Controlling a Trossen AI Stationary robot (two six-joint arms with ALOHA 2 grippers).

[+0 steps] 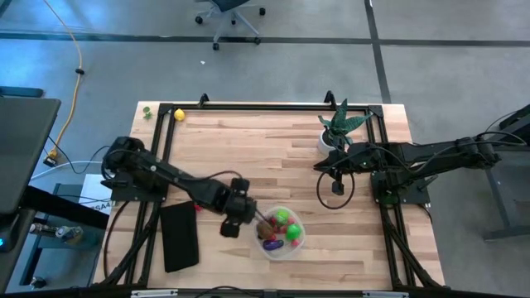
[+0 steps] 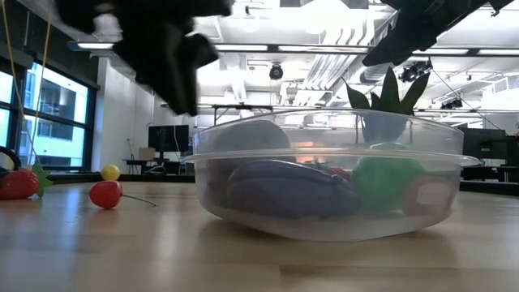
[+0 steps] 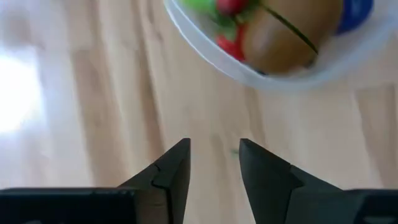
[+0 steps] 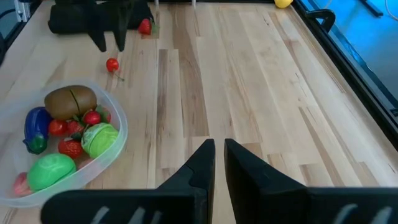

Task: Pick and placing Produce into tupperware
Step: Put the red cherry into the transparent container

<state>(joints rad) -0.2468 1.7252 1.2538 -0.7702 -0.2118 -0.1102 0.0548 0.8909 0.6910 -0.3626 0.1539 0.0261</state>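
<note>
The clear round tupperware [image 1: 282, 234] stands near the table's front edge. It holds a brown piece [image 4: 69, 101], a purple one [image 4: 35, 127], two bright green ones [image 4: 99, 138] and small red ones. Loose produce rests on the wood: a red cherry [image 4: 112, 64], a red strawberry [image 4: 145, 26] and a yellow piece [image 1: 178, 115] at the far left. My left gripper [image 3: 213, 155] hangs open just left of the tupperware, pointing steeply down, nothing between its fingers. My right gripper [image 4: 218, 149] waits shut above the table's right half.
A flat black rectangle [image 1: 180, 237] lies left of the left gripper. A spiky green plant in a white pot [image 1: 338, 130] stands at the far right. A black frame rail [image 1: 248, 105] borders the table. Bare wood spreads across the middle.
</note>
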